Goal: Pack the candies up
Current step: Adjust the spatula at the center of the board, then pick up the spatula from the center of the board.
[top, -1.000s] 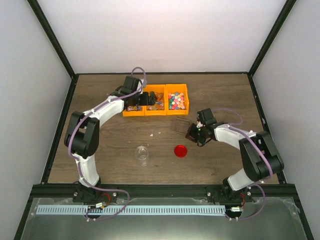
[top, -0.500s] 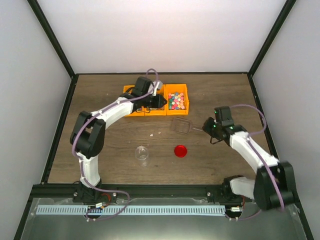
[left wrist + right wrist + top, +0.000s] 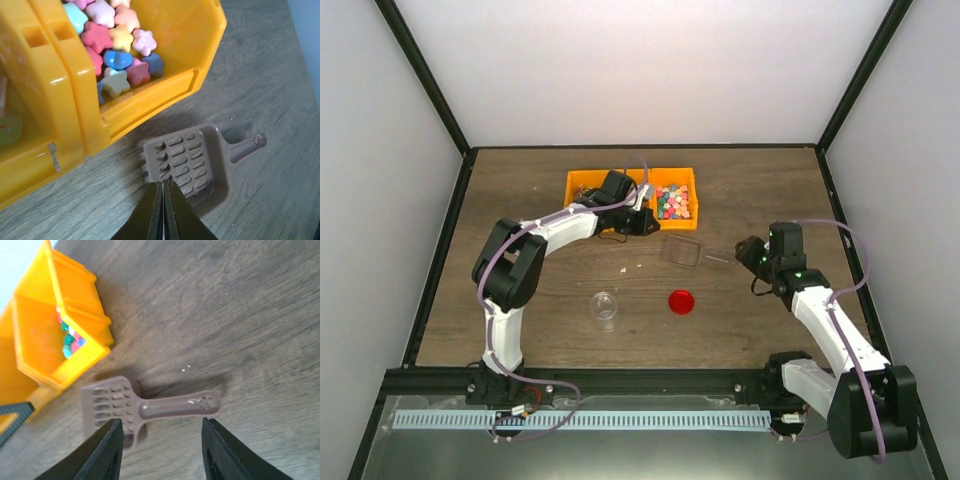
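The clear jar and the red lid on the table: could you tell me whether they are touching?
Apart. The top external view shows bare table between the clear jar and the red lid.

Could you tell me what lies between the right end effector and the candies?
A brown slotted scoop lies flat on the table there, just before the orange bin holding the candies; the right wrist view shows it.
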`<action>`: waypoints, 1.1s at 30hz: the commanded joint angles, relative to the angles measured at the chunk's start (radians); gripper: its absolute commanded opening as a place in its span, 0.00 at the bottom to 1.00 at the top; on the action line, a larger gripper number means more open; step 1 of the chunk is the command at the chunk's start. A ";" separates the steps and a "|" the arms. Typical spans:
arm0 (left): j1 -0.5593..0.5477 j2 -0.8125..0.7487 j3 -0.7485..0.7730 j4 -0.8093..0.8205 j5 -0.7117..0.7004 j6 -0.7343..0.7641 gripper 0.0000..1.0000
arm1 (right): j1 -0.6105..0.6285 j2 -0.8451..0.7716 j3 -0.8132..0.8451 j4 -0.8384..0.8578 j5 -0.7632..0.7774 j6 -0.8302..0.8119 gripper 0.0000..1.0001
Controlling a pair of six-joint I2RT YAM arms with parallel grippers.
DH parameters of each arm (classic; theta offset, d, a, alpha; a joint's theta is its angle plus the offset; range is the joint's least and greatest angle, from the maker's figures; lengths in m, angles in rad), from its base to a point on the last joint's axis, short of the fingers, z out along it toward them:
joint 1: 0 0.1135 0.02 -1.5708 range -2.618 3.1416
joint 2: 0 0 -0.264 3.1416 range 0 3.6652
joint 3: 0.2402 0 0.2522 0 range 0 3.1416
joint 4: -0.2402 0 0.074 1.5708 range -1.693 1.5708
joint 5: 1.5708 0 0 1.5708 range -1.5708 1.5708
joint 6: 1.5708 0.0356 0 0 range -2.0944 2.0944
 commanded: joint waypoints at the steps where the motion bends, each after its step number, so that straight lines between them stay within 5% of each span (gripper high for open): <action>1: -0.012 -0.019 0.006 0.030 0.030 -0.016 0.04 | -0.027 0.011 0.055 0.038 -0.069 -0.034 0.50; 4: -0.020 -0.010 0.008 0.058 0.061 -0.031 0.04 | -0.035 0.024 0.037 0.054 -0.145 -0.039 0.48; 9: -0.033 0.019 0.001 0.079 0.096 -0.040 0.04 | -0.037 -0.004 0.008 0.055 -0.173 -0.037 0.16; 33: -0.047 0.153 -0.014 0.094 0.146 -0.035 0.04 | -0.038 0.065 0.013 0.018 -0.169 -0.084 0.15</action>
